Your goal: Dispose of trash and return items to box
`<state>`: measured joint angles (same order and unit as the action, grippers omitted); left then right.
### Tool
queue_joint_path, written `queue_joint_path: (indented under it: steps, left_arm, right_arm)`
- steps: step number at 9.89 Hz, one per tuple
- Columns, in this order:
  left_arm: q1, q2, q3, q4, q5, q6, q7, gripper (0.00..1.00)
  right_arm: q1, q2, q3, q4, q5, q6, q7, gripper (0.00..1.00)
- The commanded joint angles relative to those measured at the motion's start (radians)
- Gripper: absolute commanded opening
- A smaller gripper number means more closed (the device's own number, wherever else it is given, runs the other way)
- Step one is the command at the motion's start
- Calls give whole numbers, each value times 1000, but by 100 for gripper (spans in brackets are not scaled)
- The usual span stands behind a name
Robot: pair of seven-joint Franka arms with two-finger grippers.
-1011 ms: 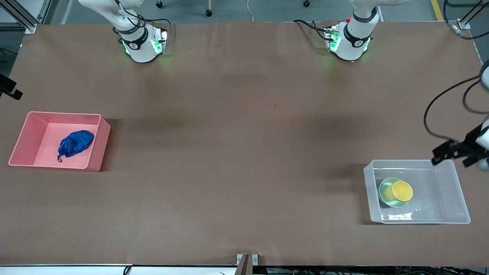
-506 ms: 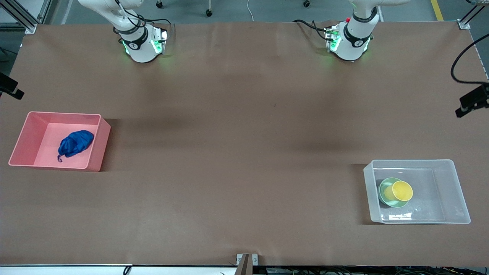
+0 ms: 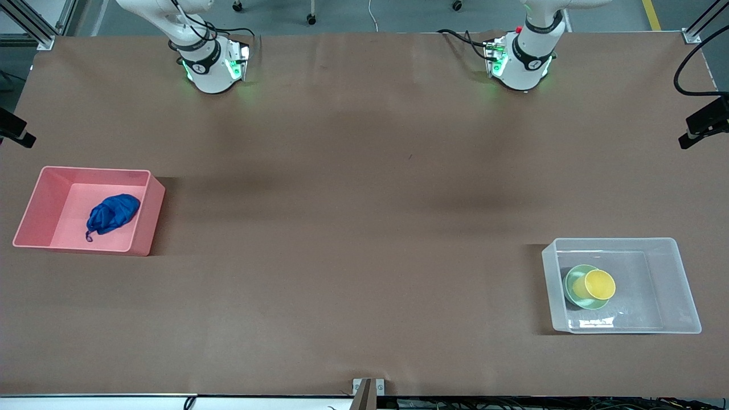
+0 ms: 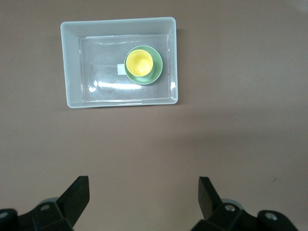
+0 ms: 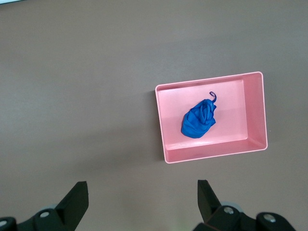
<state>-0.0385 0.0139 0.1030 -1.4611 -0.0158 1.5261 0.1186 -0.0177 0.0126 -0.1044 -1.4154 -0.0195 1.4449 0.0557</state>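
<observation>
Trash: the deep-blue wad point(image 3: 112, 213) lies inside the pink bin point(image 3: 143, 219), on its floor, its little tail pointing toward the front camera; it shows again in the right wrist view point(image 5: 198, 119).
Pink bin: an opaque rectangular bin standing on the worktop point(image 3: 353, 228) at the right arm's end.
Box: the clear tub point(image 3: 678, 285) stands at the left arm's end of the worktop, nearer to the front camera than the pink bin and well apart from it.
Items: the mint-green bowl point(image 3: 571, 294) sits on the floor of the clear tub, at the side of the tub toward the right arm's end; the yellow cup point(image 3: 597, 285) stands inside the bowl, mouth up.
Sticker: a small white square point(image 4: 120, 69) on the tub's bottom, just beside the bowl, partly covered by it.
Left claw: point(image 4: 143, 195) held high over bare worktop, with the clear tub in sight below; its two fingers are spread wide with nothing between them.
Right claw: point(image 5: 143, 195) held high over bare worktop near the pink bin; its fingers are likewise spread wide and hold nothing.
</observation>
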Motion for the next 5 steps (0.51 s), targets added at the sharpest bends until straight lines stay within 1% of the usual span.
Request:
queue_joint_path:
  steps: [1,2,5]
  left_arm:
    - [2,-9,-29,-67,33,16,-48,100]
    - [3,-9,-43,-80,33,28,-57,100]
    - [5,-8,-45,-82,33,31,-60,100]
  right_arm:
    - [4,0,-6,3,10,-6,-8,100]
    - [5,0,-6,3,10,-6,-8,100]
    - [5,0,-6,3,10,-8,-8,100]
